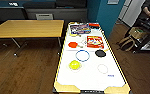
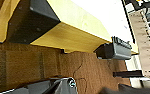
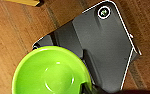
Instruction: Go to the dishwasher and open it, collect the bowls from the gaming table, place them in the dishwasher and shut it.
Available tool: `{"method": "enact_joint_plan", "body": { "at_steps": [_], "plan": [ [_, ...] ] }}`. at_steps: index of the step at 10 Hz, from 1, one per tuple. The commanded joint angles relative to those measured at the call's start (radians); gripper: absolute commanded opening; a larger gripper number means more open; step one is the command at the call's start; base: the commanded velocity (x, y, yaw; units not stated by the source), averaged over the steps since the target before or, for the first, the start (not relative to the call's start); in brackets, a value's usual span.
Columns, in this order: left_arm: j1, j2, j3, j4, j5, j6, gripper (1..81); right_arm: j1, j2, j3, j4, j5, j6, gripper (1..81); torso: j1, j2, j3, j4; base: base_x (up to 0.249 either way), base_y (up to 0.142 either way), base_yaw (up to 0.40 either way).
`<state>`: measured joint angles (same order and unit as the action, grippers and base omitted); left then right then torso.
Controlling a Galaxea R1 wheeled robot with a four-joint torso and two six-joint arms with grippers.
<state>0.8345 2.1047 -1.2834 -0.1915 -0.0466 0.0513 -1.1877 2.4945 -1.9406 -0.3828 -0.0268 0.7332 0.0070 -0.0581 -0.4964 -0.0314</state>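
A plain wooden table (image 1: pixel 28 28) stands at the left, and just right of it the gaming table (image 1: pixel 91 77) carries the bowls (yellow-green (image 1: pixel 75 65), blue-rimmed (image 1: pixel 82 55) and white (image 1: pixel 102 68)) and red and black table-tennis paddles, with game boxes (image 1: pixel 95 41) at its far end. A bright green bowl (image 3: pixel 49 71) looms over the wooden floor (image 3: pixel 8 37) in the right wrist view, but I cannot tell whether the fingers hold it, nor how the left fingers stand
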Motion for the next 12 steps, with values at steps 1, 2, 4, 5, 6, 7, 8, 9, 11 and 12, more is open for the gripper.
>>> {"method": "enact_joint_plan", "body": {
  "at_steps": [1,2,4,5,6,7,8,9,11,12],
  "plan": [
    [-0.188,-0.046,0.027,-0.002,0.137,-0.064,81.1,0.018,-0.018,0.01,-0.034,-0.05,-0.008,1.0,0.0,0.0,0.0,0.0,0.0,0.0,0.0],
    [-0.229,-0.032,0.009,-0.002,0.172,-0.077,81.1,0.016,-0.006,0.002,-0.034,-0.05,-0.008,1.0,0.0,0.0,0.0,0.0,0.0,0.0,0.0],
    [-0.3,-0.011,-0.011,-0.002,0.22,-0.108,81.1,0.012,0.002,-0.009,-0.036,-0.05,-0.008,1.0,0.0,0.0,0.0,0.0,0.0,0.0,0.0],
    [-0.329,0.011,-0.013,0.0,0.234,-0.116,81.1,0.012,0.006,-0.023,-0.034,-0.05,-0.008,1.0,0.0,0.0,0.0,0.0,0.0,0.0,0.0],
    [-0.36,0.04,-0.022,0.0,0.258,-0.126,81.1,0.01,0.011,-0.035,-0.034,-0.05,-0.008,1.0,0.0,0.0,0.0,0.0,0.0,0.0,0.0],
    [-0.393,0.081,-0.047,0.001,0.283,-0.169,81.1,0.012,0.02,-0.047,-0.034,-0.05,-0.006,1.0,0.0,0.0,0.0,0.0,0.0,0.0,0.0],
    [-0.435,0.107,-0.077,0.0,0.287,-0.246,81.1,0.013,0.026,-0.058,-0.033,-0.05,-0.006,1.0,0.0,0.0,0.0,0.0,0.0,0.0,0.0],
    [-0.474,0.115,-0.088,0.001,0.288,-0.333,81.1,0.013,0.031,-0.061,-0.033,-0.048,-0.006,1.0,0.0,0.0,0.0,0.0,0.0,0.0,0.0],
    [-0.568,0.118,-0.106,0.003,0.289,-0.455,81.1,0.018,0.033,-0.063,-0.033,-0.048,-0.006,1.0,0.0,0.0,0.0,0.0,0.0,0.0,0.0],
    [-0.608,0.124,-0.115,0.006,0.294,-0.476,81.1,0.018,0.034,-0.063,-0.031,-0.048,-0.006,1.0,0.0,0.0,0.0,0.0,0.0,0.0,0.0]
  ]
}}
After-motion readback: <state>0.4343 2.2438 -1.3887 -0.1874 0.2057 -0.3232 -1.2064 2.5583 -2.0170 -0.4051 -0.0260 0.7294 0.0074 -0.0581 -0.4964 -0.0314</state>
